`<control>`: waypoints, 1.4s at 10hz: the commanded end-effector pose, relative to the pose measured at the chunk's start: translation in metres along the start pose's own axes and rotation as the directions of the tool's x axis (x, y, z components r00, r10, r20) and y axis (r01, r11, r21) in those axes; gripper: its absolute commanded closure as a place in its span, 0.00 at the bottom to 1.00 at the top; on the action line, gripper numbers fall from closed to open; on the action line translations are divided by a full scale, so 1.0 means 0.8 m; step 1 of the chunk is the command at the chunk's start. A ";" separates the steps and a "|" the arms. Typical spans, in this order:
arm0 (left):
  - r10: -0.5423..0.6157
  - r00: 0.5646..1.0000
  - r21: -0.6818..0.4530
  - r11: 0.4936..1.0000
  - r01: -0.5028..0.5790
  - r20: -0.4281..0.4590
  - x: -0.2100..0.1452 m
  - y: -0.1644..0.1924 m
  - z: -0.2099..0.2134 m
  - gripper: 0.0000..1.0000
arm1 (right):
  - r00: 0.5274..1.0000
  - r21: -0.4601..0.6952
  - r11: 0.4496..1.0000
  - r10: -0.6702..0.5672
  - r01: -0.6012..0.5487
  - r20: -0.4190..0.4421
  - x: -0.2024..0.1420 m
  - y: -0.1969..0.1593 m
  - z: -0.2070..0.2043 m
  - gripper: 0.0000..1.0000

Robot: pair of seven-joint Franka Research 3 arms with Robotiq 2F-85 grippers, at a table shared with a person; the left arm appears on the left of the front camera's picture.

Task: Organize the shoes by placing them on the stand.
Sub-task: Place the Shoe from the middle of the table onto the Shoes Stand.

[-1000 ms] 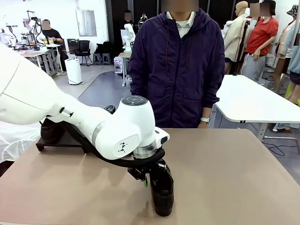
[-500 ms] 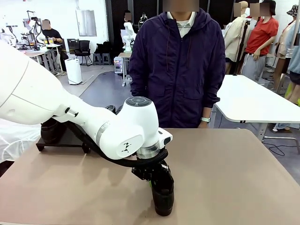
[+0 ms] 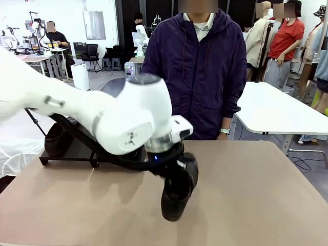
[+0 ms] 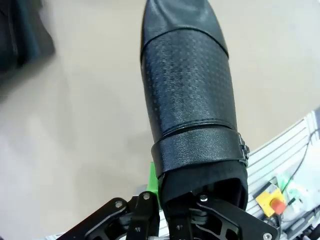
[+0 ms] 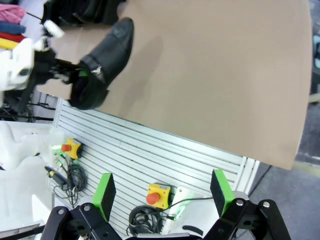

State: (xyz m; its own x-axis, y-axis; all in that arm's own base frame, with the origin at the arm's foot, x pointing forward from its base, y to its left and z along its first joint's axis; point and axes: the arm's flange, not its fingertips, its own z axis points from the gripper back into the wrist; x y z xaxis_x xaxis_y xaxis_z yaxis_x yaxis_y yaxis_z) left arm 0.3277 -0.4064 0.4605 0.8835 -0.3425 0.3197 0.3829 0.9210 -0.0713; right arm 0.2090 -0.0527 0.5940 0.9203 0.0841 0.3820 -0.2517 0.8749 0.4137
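Now left jaws clamp a shoe [image 3: 177, 197] above the table [image 3: 256, 195]

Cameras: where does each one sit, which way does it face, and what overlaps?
Front view: fixed between the arms, facing the person across the beige table; left arm crosses the middle.
Left wrist view: looks along its gripper, jaws shut on a glossy black leather ankle boot.
Right wrist view: high off the table's near edge, looking down; right gripper open.
Shared: all show that boot.

Left claw [image 3: 171, 174] clamped tight, arm reaching across table middle; right claw [image 5: 162, 192] spread wide.
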 end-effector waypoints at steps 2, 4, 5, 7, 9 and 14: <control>-0.027 0.963 -0.019 0.999 0.033 0.267 -0.066 0.023 0.088 1.00 | 1.000 0.016 1.000 -0.005 0.005 0.003 0.003 0.004 0.003 0.00; 0.031 0.939 -0.067 0.998 -0.008 0.344 -0.092 0.043 0.112 1.00 | 1.000 0.016 1.000 -0.005 0.005 0.003 0.003 0.004 0.003 0.00; 0.095 0.919 -0.074 0.995 -0.072 0.382 -0.100 0.049 0.119 1.00 | 1.000 0.016 1.000 -0.005 0.005 0.003 0.003 0.004 0.003 0.00; 0.049 0.940 -0.049 0.998 -0.034 0.338 -0.090 0.037 0.125 1.00 | 1.000 0.016 1.000 -0.005 0.005 0.003 0.003 0.004 0.003 0.00; 0.049 0.940 -0.049 0.998 -0.034 0.338 -0.090 0.037 0.125 1.00 | 1.000 0.016 1.000 -0.005 0.005 0.003 0.003 0.004 0.003 0.00; 0.244 0.857 -0.036 0.966 -0.256 0.453 -0.056 0.228 0.187 1.00 | 1.000 0.016 1.000 -0.005 0.005 0.003 0.003 0.004 0.003 0.00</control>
State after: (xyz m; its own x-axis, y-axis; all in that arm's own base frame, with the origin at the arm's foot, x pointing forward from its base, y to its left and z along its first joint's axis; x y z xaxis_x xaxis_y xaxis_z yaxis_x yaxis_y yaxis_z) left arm 0.3058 -0.2277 0.5649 0.7435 0.0142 0.6686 0.1321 0.9770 -0.1676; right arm 0.2089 -0.0528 0.5941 0.9203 0.0839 0.3822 -0.2515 0.8749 0.4138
